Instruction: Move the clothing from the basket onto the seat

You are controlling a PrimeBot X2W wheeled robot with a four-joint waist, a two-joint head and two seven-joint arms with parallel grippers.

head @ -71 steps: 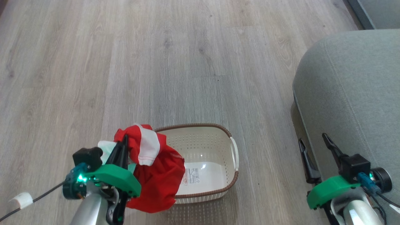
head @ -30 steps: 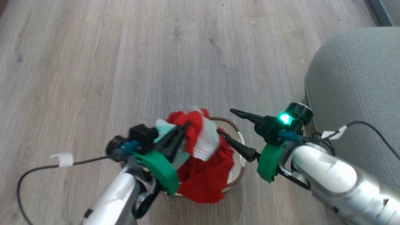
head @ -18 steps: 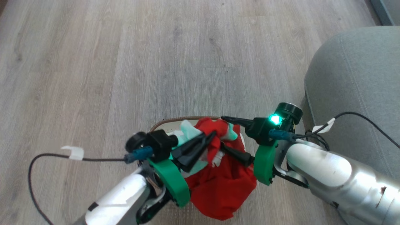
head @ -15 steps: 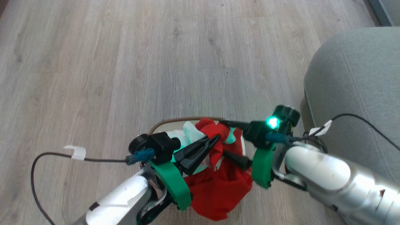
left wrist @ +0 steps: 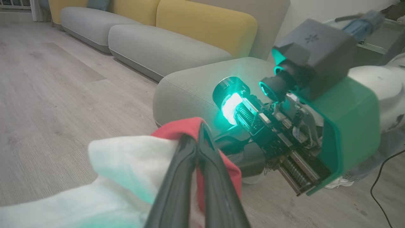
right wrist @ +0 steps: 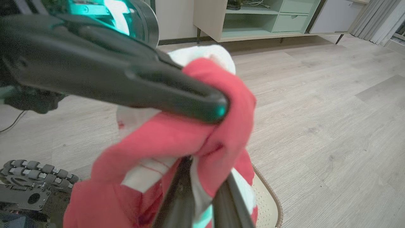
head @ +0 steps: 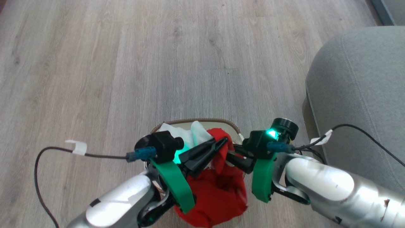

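The clothing [head: 218, 193] hangs as a red and white bundle over the basket [head: 196, 120], which it largely hides. My left gripper [head: 224, 141] points right and is shut on the bundle's upper fold. Opposite it, my right gripper [head: 233, 154] points left and is shut on the same fold, just below the left fingertips. In the left wrist view the left gripper [left wrist: 200, 130] pinches red and white cloth [left wrist: 133, 158]. In the right wrist view the right gripper [right wrist: 197, 162] clamps the clothing [right wrist: 227, 123] under the left gripper's fingers [right wrist: 142, 82]. The seat [head: 360, 91] stands at the right.
Wooden floor [head: 126, 63] spreads ahead and to the left. Cables [head: 41, 158] trail from both wrists. Behind the seat [left wrist: 190, 85] runs a grey and yellow sofa [left wrist: 177, 34]. A pale shelf unit [right wrist: 253, 19] stands along the far wall.
My right arm swung in from beside the seat, its open fingers went around the clothing and have shut on it. My left gripper carried the bundle rightward over the basket.
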